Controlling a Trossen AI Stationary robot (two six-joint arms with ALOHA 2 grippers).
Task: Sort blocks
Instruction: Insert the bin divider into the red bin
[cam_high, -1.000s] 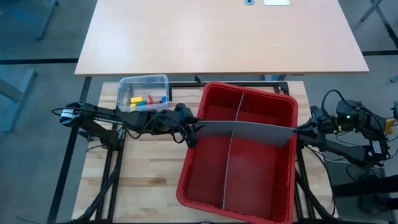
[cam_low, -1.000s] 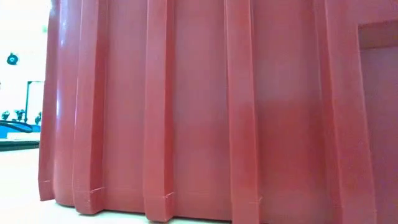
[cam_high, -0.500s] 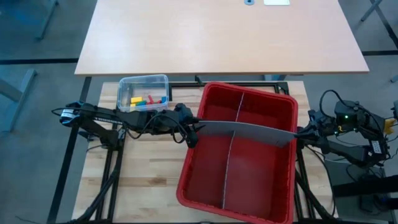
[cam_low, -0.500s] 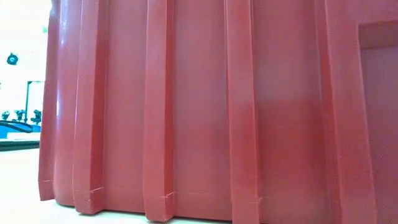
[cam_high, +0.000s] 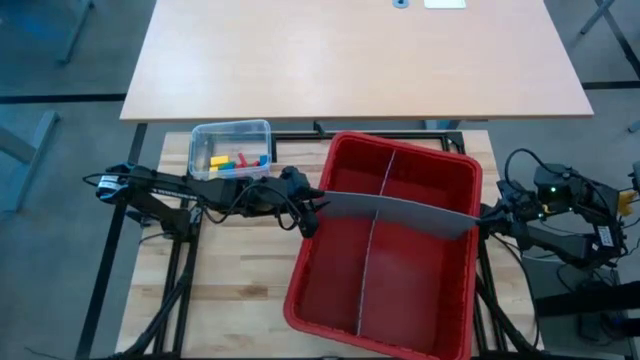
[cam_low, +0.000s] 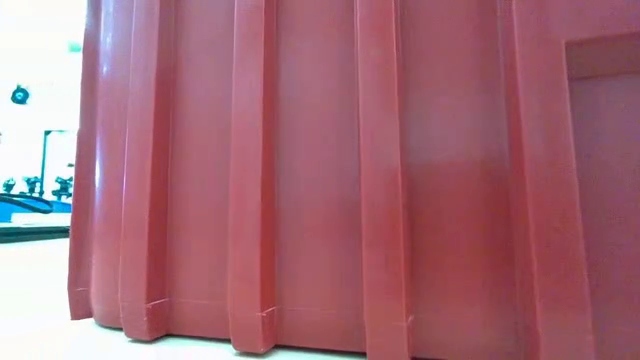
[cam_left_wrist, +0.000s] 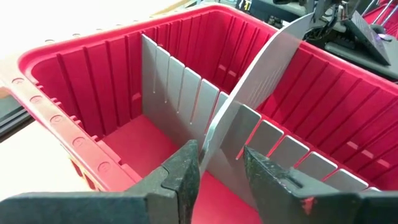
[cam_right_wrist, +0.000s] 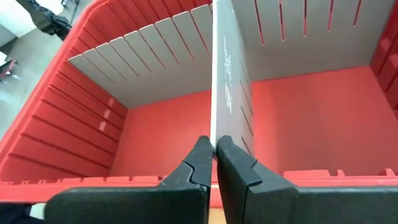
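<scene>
The high view looks down at a slant on the table, the red bin (cam_high: 385, 250) at 5 o'clock of centre. The low view sits at table height, hard against the bin's ribbed wall. Both wrist views face each other along the grey divider (cam_left_wrist: 261, 81), sharing the bin's interior.

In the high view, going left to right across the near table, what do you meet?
Clear tub with the blocks → left gripper → grey divider across the red bin → right gripper.
</scene>
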